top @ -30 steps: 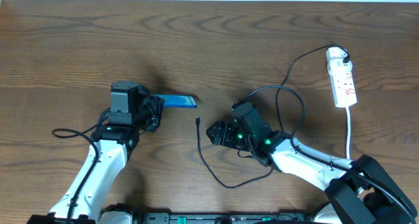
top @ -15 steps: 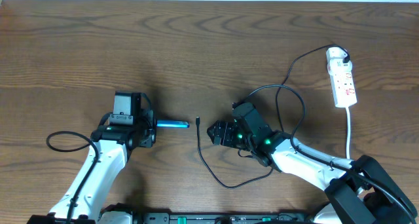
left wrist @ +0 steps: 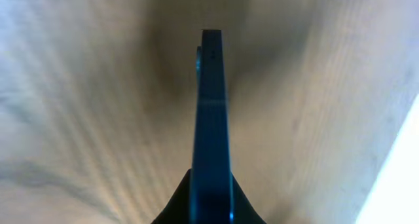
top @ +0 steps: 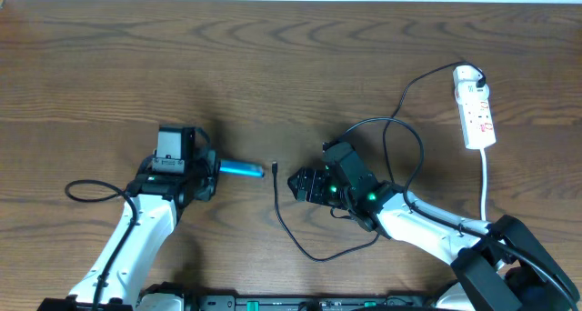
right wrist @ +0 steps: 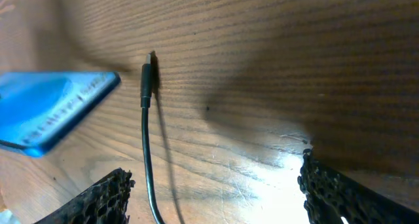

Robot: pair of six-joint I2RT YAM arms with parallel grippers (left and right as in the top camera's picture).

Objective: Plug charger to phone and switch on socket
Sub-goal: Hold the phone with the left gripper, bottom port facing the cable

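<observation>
My left gripper [top: 205, 170] is shut on the phone [top: 240, 170], which it holds on edge, so only its blue side shows. In the left wrist view the phone [left wrist: 211, 119] runs straight out from the jaws above the wood. The charger's connector tip [top: 275, 169] lies on the table just right of the phone's end, and its black cable [top: 300, 243] loops round to a plug in the socket [top: 476, 106] at the far right. My right gripper [top: 303, 185] is open and empty, just right of the tip. In the right wrist view the tip [right wrist: 148, 73] lies beside the phone [right wrist: 55, 109].
The socket's thick white cord [top: 486, 188] runs down past my right arm. The brown wooden table [top: 291, 65] stretches behind both arms. A black cable loop [top: 86, 191] trails from my left arm.
One second ago the phone was held flatter and higher up. The left gripper has turned it on edge and brought it down level with the connector tip. The right arm has not moved.
</observation>
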